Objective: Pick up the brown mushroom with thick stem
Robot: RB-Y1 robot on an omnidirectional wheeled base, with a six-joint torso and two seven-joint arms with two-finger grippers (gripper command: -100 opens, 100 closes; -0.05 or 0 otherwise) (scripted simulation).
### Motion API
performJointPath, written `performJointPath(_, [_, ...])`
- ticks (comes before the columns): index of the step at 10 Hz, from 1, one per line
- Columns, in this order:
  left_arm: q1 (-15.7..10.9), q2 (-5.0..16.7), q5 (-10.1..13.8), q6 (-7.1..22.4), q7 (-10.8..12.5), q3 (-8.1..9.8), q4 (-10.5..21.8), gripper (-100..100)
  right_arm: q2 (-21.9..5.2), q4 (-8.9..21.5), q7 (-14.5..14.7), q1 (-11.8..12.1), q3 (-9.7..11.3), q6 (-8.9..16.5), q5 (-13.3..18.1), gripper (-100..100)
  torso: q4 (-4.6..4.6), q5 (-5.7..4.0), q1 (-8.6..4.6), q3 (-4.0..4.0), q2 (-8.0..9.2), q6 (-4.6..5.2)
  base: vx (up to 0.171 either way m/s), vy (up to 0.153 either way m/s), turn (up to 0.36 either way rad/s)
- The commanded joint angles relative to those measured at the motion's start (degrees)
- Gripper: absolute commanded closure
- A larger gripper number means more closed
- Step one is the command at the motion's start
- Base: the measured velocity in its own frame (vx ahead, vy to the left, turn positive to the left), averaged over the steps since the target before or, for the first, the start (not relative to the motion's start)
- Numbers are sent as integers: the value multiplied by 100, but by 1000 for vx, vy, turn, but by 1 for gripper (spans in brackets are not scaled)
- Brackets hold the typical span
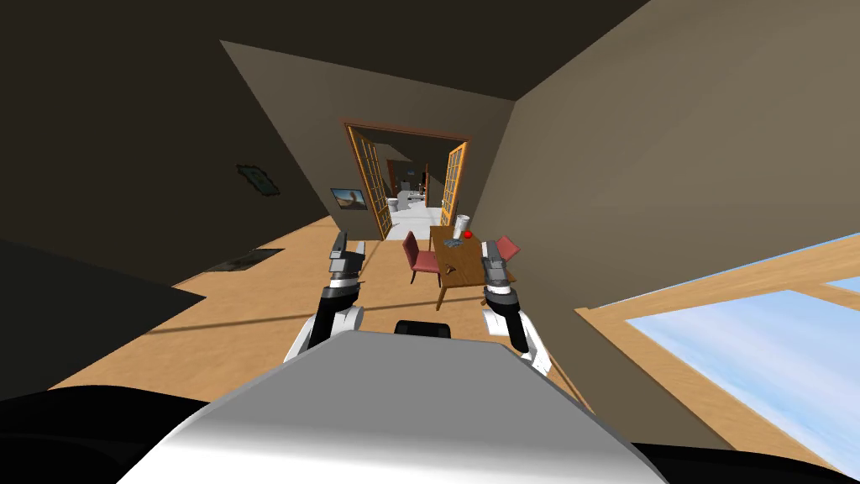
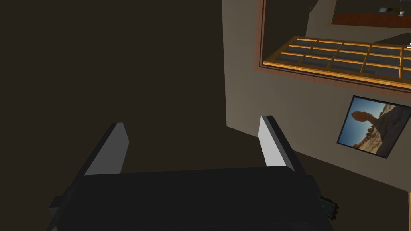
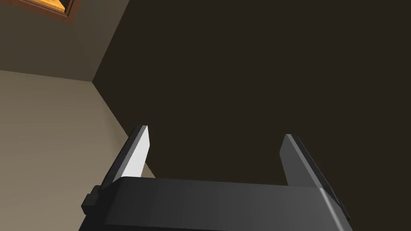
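The left end effector [image 2: 193, 122] is spread wide and holds nothing. Well ahead, beside a red chair [image 1: 422, 259], stands the wooden surface [image 1: 462, 262]; the mushroom is too small to tell among the small things on it. The right end effector [image 3: 215, 132] is likewise wide and empty.

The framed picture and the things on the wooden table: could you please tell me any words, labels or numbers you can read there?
No text can be read.
The framed picture: a rock formation under blue sky, no caption.
The white container and the small things beside it on the wooden table: too small to tell any label.
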Motion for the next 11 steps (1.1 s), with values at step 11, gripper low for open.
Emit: performJointPath(11, [0, 1, 0, 0, 0, 0, 0, 0, -1321, 1476, 1714, -130, 202, 322, 1729, -100, -7, 0, -6, -18, -32, -5, 34, 78, -129])
